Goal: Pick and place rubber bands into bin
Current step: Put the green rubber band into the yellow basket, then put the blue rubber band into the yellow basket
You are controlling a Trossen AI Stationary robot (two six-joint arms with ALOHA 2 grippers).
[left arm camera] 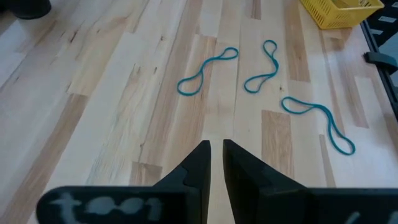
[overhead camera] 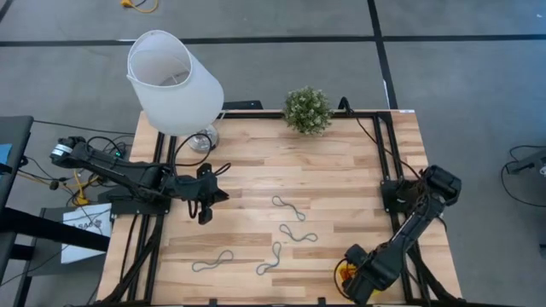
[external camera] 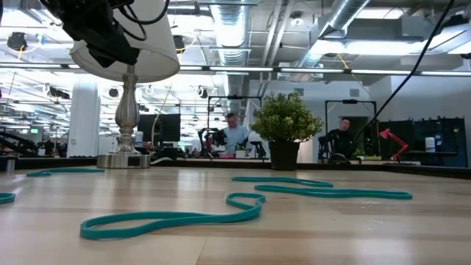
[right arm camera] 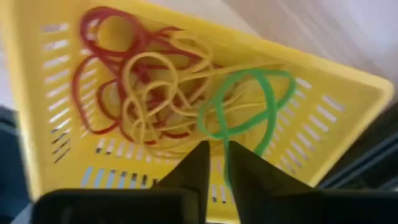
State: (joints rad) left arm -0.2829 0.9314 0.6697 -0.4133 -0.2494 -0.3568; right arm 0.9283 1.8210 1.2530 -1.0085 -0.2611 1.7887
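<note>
Right gripper, fingers nearly together with a green rubber band still between them, is hovering over the bin; nearest loose rubber band is lying toward ten o'clock, stretching left-right.

The work surface is a light wooden plank table with a black frame along its edges. Lying directly on it are four grey-blue rubber bands, all loose and flat, well apart from one another across the near-centre of the top; a lamp with a white shade standing on its silver base at the far left corner; and a small potted plant at the middle of the far edge. The yellow bin sits at the near right corner.
</note>
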